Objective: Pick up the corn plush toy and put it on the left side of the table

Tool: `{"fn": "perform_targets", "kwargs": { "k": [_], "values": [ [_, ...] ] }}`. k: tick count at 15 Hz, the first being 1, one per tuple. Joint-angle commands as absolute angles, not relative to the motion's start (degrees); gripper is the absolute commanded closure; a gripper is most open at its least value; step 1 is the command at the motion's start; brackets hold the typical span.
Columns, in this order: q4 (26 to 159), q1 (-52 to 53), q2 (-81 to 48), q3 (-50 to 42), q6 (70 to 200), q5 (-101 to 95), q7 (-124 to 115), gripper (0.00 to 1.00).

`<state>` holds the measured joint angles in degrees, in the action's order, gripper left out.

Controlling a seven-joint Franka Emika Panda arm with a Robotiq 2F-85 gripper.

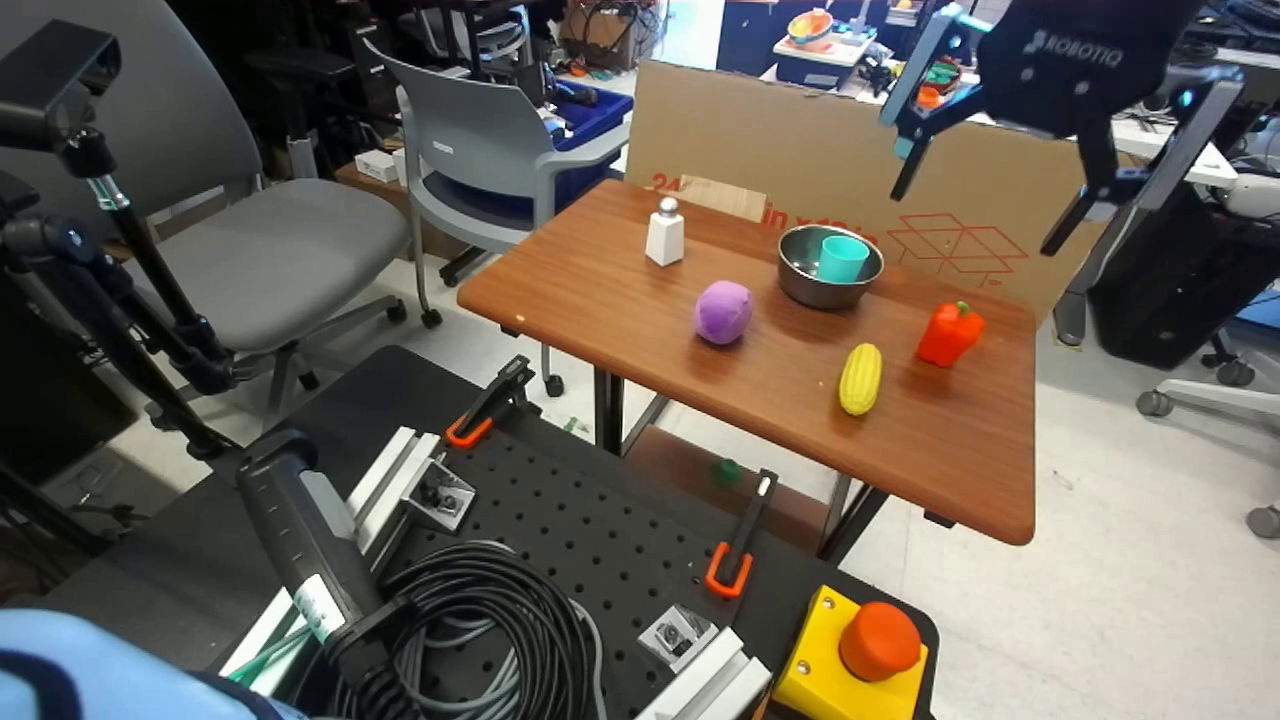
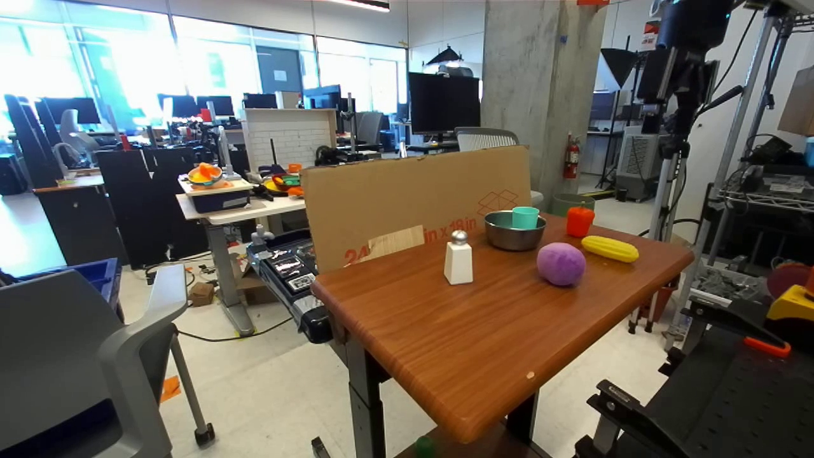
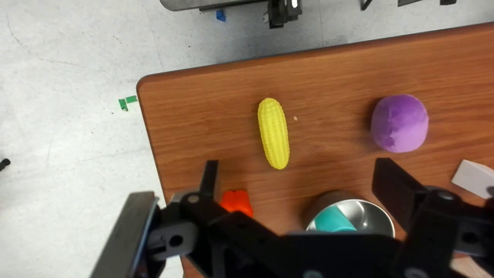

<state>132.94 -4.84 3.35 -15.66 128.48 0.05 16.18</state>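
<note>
Your gripper (image 1: 972,222) has fingers spread wide. On the wooden table (image 1: 600,268), the corn plush toy (image 1: 860,379) lies four o'clock of centre in an exterior view; cardboard panel (image 1: 830,160) at one, grey armchair (image 1: 480,150) at ten.

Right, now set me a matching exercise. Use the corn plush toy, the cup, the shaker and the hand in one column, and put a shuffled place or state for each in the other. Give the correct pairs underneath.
Things
1. corn plush toy
2. cup
3. shaker
4. hand

Places and states
A. inside the metal bowl
B. open, holding nothing
C. lying on the table
D. standing upright, with a silver-coloured cap on top

Right pairs: 1-C; 2-A; 3-D; 4-B
</note>
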Motion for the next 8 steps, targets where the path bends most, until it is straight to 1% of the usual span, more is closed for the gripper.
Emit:
{"fn": "perform_targets", "kwargs": {
  "k": [1,8],
  "values": [
    [133.35,-6.68,-1.37,-13.3,132.77,-0.63,15.53,0.0],
    [133.09,-7.53,-10.37,-11.72,140.3,-2.96,13.01,0.0]
  ]
}}
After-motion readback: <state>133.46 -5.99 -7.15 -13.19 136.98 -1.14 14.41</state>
